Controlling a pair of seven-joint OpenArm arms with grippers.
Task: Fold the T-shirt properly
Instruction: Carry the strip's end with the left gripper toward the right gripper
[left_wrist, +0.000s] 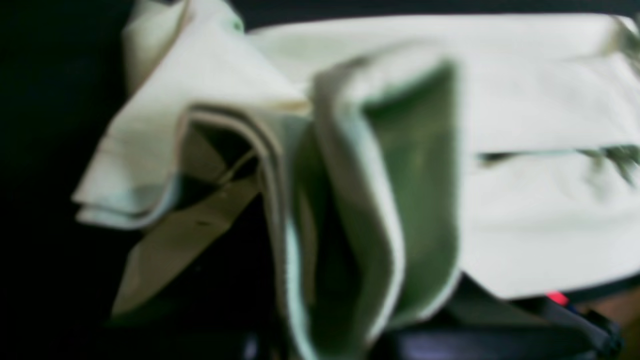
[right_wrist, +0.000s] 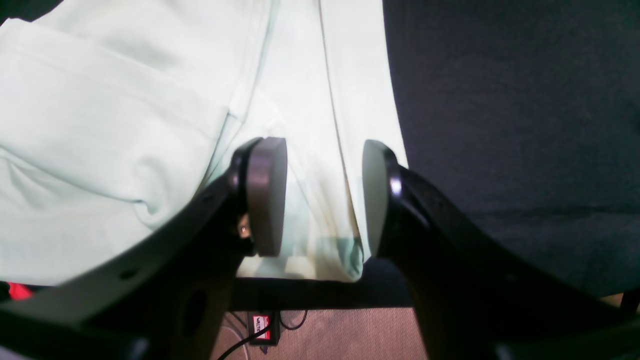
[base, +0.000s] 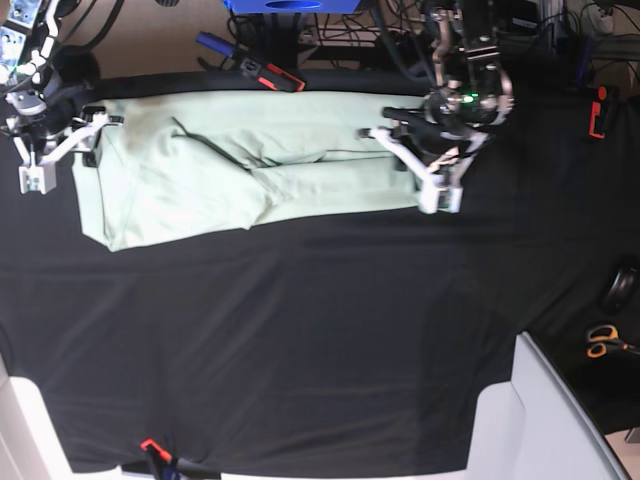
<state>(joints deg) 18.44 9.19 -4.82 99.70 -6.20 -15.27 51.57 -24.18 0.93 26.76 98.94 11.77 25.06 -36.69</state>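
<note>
The black cloth-covered worktop (base: 300, 330) fills most of the base view. On its far part lies the large pale mint-green cotton T-shirt (base: 230, 175), stretched out as a long band from left to right, its long sides seemingly already folded inward, which would explain its narrow shape. A diagonal crease and a dark seam line cross its middle.

The two arms stand at opposite ends of the band, probably so that the ends can be lifted and brought together for the next fold. At the right end in the base view, the left pincer (base: 425, 165) is closed tight on the T-shirt's edge; its wrist camera shows bunched, doubled layers of cloth rising just in front of the lens, so that end looks gathered and raised off the worktop. At the left end, the right pincer (right_wrist: 324, 197) stands half open, its round pads (right_wrist: 267, 195) straddling a ridge of cloth near the T-shirt's edge. It grips nothing yet; whether the pads touch the cloth I cannot tell.
</note>
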